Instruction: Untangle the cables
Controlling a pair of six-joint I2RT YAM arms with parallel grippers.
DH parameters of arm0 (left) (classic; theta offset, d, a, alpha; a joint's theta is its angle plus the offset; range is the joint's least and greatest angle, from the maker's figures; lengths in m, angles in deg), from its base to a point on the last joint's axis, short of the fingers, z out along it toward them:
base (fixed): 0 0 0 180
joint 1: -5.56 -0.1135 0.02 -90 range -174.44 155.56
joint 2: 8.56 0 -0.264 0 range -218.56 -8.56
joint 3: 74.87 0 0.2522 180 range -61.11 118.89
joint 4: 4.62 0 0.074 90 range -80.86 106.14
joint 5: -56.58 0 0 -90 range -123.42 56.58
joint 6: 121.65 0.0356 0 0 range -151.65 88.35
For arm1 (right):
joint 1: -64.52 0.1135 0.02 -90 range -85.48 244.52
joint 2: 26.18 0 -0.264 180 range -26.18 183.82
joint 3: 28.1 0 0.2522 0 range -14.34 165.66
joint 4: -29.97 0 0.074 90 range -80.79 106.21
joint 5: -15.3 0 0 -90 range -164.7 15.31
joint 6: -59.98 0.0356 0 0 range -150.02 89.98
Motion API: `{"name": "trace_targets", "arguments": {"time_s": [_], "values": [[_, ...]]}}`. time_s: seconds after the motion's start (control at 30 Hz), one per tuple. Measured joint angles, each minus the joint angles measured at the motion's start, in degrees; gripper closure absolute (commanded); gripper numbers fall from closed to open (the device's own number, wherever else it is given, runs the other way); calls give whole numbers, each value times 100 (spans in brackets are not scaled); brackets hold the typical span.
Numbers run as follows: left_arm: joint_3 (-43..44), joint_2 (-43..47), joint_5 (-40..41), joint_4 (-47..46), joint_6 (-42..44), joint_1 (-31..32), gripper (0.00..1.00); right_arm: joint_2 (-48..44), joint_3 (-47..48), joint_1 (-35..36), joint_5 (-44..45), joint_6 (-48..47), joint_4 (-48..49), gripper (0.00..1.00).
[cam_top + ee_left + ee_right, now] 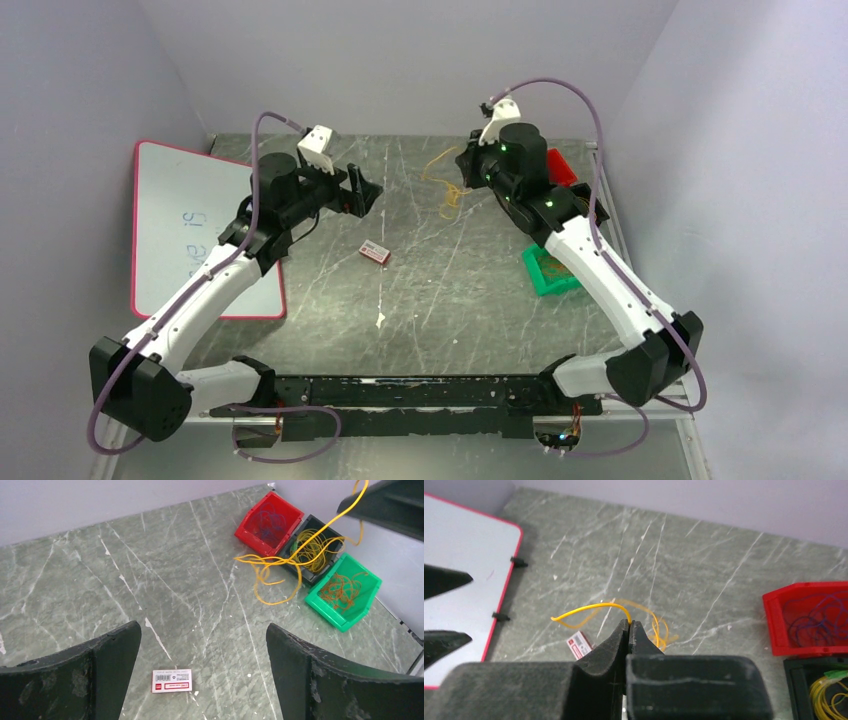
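A cable hangs just left of the bins (330, 614).

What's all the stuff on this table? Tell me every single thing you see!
table: one, grey-green stone look, under everything
whiteboard: one, white with a red edge, left side
small box: one, white and red, flat near the middle
red bin: one, far right corner, blue wires inside
black bin: one, beside the red bin, yellow wires inside
green bin: one, beside the black bin, orange wires inside
yellow cable: loose tangle, hanging in the air from the right gripper
left gripper: one, black, open, empty
right gripper: one, black, shut on the yellow cable
arms: two, white and black, near edge
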Motion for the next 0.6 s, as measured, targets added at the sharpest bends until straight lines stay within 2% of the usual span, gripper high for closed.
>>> {"name": "trace_targets", "arguments": {"time_s": [0.23, 0.6], "values": [[0, -42, -527, -245, 39, 0, 1, -236, 83, 0, 267, 223, 260, 100], [-90, -409, -1790, -1139, 540, -4, 1, 227, 887, -2, -584, 1062, -313, 100]]}}
